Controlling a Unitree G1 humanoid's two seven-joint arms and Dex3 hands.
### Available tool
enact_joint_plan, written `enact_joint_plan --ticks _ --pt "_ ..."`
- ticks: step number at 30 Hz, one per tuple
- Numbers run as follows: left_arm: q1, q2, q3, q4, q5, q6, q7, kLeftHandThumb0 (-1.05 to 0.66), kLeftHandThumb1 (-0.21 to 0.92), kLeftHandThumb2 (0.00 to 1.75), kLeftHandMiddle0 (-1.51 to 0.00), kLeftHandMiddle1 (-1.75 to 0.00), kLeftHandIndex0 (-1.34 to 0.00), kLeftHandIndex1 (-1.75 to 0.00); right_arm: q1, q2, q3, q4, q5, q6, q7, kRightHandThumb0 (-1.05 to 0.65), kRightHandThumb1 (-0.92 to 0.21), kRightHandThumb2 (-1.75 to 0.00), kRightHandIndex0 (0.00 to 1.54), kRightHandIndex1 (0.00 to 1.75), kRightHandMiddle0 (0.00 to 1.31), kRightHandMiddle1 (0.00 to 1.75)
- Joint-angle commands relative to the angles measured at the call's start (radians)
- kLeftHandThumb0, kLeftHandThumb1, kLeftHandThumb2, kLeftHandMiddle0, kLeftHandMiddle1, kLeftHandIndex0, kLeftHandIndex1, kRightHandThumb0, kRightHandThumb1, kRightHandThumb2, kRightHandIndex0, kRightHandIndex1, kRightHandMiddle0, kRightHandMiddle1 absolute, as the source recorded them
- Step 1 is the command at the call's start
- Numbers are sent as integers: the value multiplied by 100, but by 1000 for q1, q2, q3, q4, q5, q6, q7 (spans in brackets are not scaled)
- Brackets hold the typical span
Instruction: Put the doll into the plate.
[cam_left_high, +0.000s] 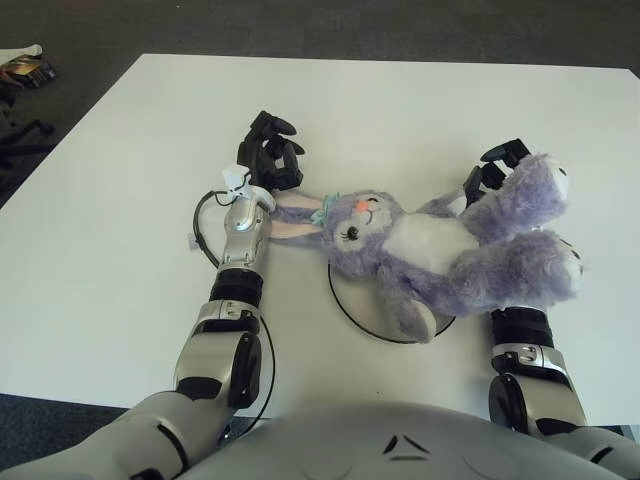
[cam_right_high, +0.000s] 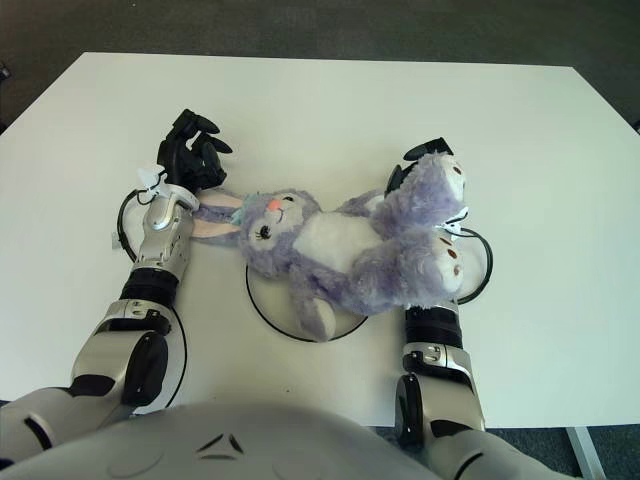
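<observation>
A purple plush rabbit doll (cam_left_high: 440, 250) lies across the middle of the white table (cam_left_high: 420, 110), stretched from centre-left toward the right edge of the frame. Its head, with a pink nose, a teal bow at the ear and pink-lined ears, points left; its white belly faces up and its two fat legs stick out to the right. No brand, label or writing can be read anywhere — not on the doll, the arms or the table.

The plate (cam_left_high: 352, 305) is white with a dark rim, and only the lower-left arc of that rim shows, just below centre. The doll's head, torso and one arm lie over it, while the legs and ears reach past the rim.

The left hand (cam_left_high: 270, 160) sits left of centre, just above the ear tips; its dark fingers (cam_left_high: 283, 152) are curled together and hold nothing, though the ears lie close to its wrist. The right hand (cam_left_high: 492, 175) shows at centre-right, mostly hidden behind the doll's upper leg. Its fingers (cam_right_high: 420, 152) are curled behind the leg — whether they actually clamp the plush I cannot tell.

At the upper left corner, some dark objects (cam_left_high: 25, 72) lie on the grey floor.
</observation>
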Motion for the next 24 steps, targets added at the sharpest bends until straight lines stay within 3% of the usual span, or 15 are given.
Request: enact_joint_plan --ticks 1,18,24 --pt "24 -14 10 -21 -9 -2 32 -1 31 134 -51 -175 -50 -175 36 26 3 -46 8 46 -7 -1 -2 -162 85 164 63 175" --pt "96 -11 -18 -146 36 117 107 -1 32 133 -50 -175 -49 -175 123 43 51 -283 -30 266 -18 -1 -3 -164 80 173 63 175" --pt "96 -7 -8 -134 19 84 98 -1 32 133 -50 -175 -49 -175 135 42 59 -329 -24 331 1 -1 -4 -164 79 173 62 175"
